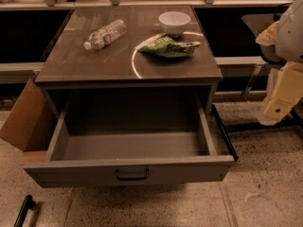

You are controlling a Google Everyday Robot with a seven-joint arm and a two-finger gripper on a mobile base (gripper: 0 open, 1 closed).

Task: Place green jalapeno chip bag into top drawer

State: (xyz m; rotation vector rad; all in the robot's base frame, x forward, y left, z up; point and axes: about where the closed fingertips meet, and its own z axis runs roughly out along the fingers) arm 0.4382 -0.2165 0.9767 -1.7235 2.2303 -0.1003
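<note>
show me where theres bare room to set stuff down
The open top drawer is bare inside. On the cabinet top, the front-left strip before the water bottle is free. The right rear is crowded: white bowl behind the green jalapeno chip bag. The pincer hangs off to the right.

Floor (265, 183): pale speckled terrazzo, under dim warm light. Furniture: one grey metal cabinet (210, 96) with a glossy brown top bearing a curved light reflection (134, 63); a brown cardboard sheet (23, 122) leaning at its left side; a long pale ledge (236, 60) behind, over dark recesses. Also present: gripper (277, 109), cream-coloured, hanging at the right edge, apart from the cabinet.
</note>
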